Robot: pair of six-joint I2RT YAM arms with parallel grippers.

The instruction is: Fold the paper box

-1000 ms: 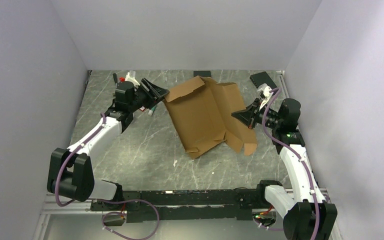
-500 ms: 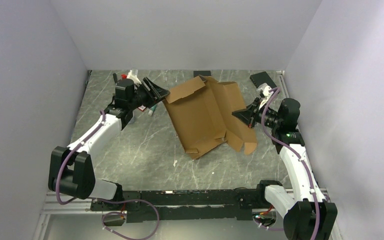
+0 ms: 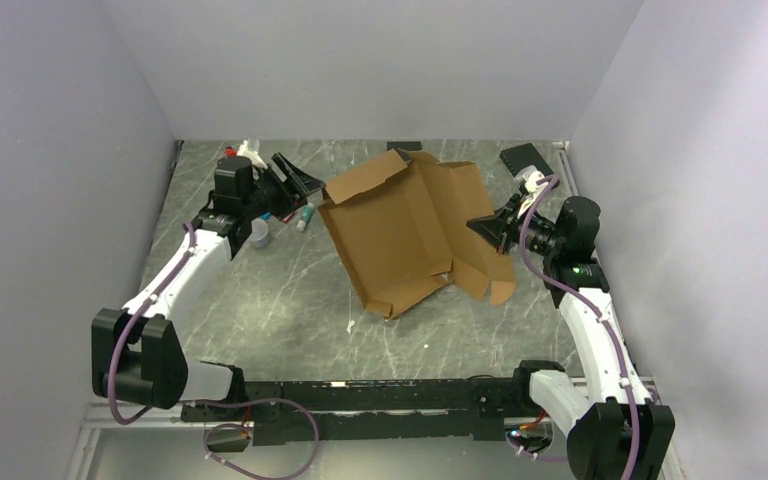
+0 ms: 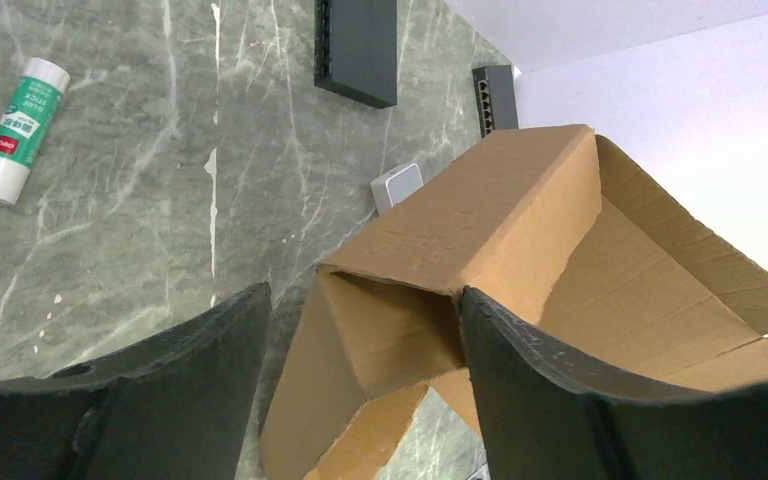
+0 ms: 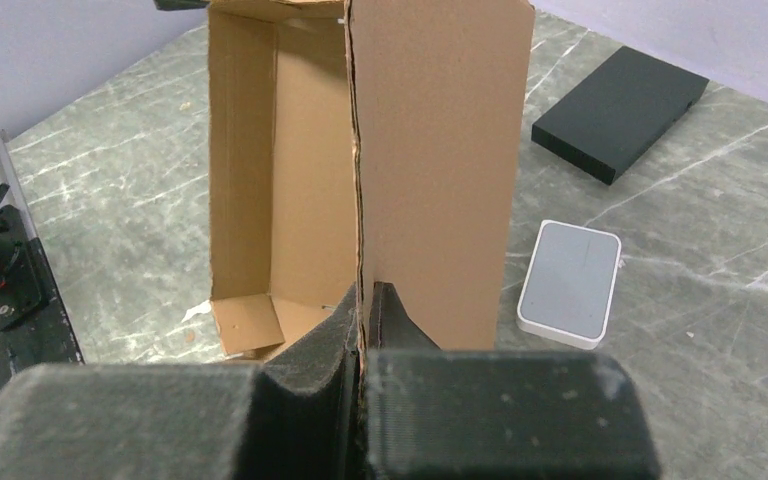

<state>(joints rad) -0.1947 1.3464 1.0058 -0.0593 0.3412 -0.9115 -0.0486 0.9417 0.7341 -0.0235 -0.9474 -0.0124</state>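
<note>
Top external: the big brown corrugated-cardboard paper box [image 3: 410,235] sits mid-table, right of centre, walls part-raised. We have the right gripper [image 5: 365,300] clamped on its right flap edge. The left gripper [image 4: 360,300] hangs spread just off the left corner. Our call: close left on that wall and fold inward, right anchoring. The black rectangular slab [image 5: 620,113] and small white case [image 5: 570,283] crowd the right flap. The white glue stick [image 4: 18,130] lies well left.

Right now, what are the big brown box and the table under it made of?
The paper box looks like plain brown cardboard, dull and unprinted: rough fibrous edges and pressed creases show. The table looks like grey stone with white veins, though it could be a printed sheet.
</note>
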